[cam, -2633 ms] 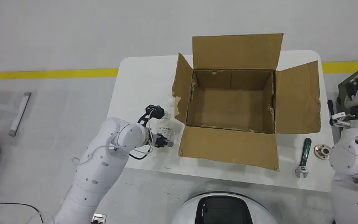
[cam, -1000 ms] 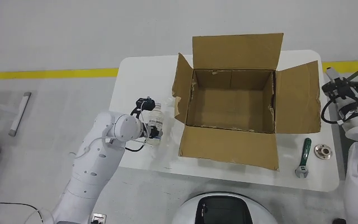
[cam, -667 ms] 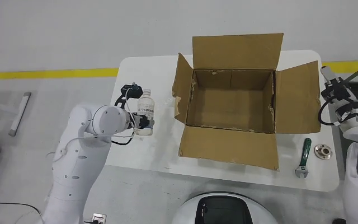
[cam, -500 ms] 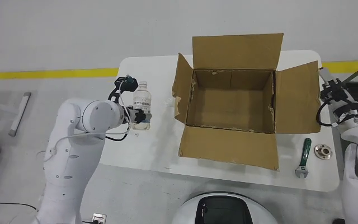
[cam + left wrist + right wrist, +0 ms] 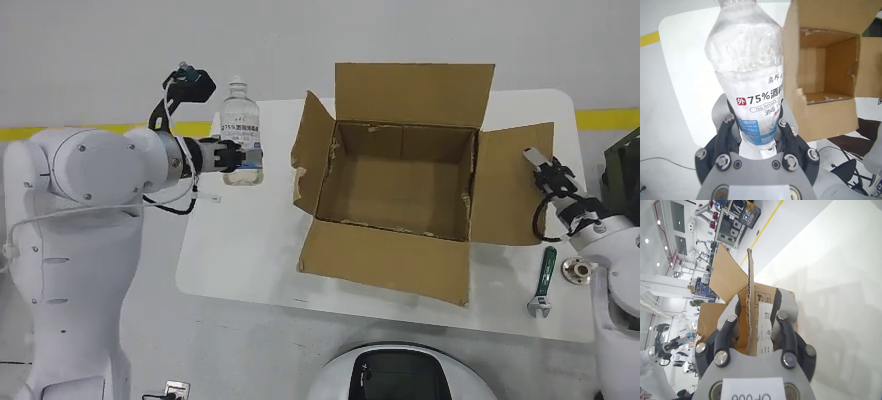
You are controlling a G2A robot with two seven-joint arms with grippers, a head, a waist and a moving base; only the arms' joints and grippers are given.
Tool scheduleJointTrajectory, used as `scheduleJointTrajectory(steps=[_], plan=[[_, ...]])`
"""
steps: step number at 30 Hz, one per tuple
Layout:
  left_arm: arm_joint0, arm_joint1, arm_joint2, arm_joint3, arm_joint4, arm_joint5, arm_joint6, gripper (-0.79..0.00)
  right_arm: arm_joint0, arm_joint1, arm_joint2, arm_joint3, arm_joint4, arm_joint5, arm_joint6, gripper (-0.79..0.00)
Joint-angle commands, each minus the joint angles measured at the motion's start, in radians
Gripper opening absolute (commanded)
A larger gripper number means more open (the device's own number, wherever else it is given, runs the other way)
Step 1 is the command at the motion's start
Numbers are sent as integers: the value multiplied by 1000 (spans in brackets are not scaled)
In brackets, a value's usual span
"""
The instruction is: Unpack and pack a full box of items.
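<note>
An open cardboard box stands on the white table, flaps spread and its floor bare. My left gripper is shut on the lower part of a clear labelled bottle, held upright in the air off the box's left flap. In the left wrist view the bottle sits between the fingers of the gripper, with the box beside it. My right gripper is at the box's right flap. Its open fingers straddle the flap's edge.
A green-handled wrench and a small round metal part lie on the table right of the box. A yellow floor line runs behind the table. Bare tabletop lies left of and in front of the box.
The left arm has carried the bottle almost straight up, beside the box's left flap. The right gripper has come in from the table's right edge onto the box's right flap.
</note>
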Motion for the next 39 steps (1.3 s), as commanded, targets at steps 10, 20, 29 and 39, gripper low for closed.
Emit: scheduleJointTrajectory(steps=[10,20,29,39], plan=[[-148,-43,121,67,-325,-49,59,-785,-18,10,-41,-16,22,-19,4,-785],[-216,-88,295,129,-540,-130,31,-785,-20,33,2,-23,9,-76,77,-785],[-250,-140,472,262,-545,-179,82,-785,9,47,-5,-10,-7,-74,66,-785],[-270,-202,616,435,-515,-200,158,-785,9,59,-9,-6,2,-64,43,-785]])
